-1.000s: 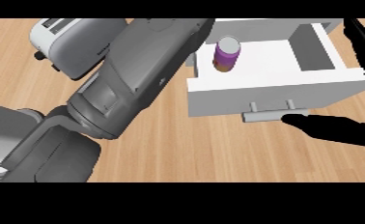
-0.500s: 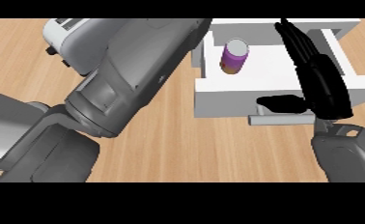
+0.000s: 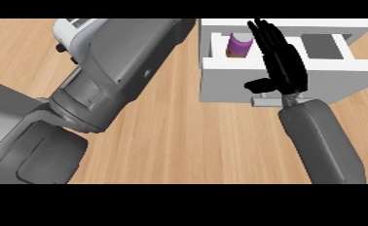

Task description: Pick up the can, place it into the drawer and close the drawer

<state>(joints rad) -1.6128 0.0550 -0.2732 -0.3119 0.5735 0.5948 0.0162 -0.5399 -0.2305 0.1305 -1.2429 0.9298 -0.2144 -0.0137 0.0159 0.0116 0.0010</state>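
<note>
From the light wooden tabletop (image 3: pixel 179 142), the grey right forearm (image 3: pixel 316 132) leads to the black right hand (image 3: pixel 284 66). Its fingers are straight, its thumb is out and it holds nothing, and it lies across the front wall of the open white drawer (image 3: pixel 223 81), above the grey handle (image 3: pixel 265 102). Beyond, the purple, silver-topped can (image 3: pixel 238 46) stands upright in the drawer's left compartment, so placing appears done and closing is in hand. The next move calls for pushing that front wall straight away until the drawer shuts; the left hand is out of view.
</note>
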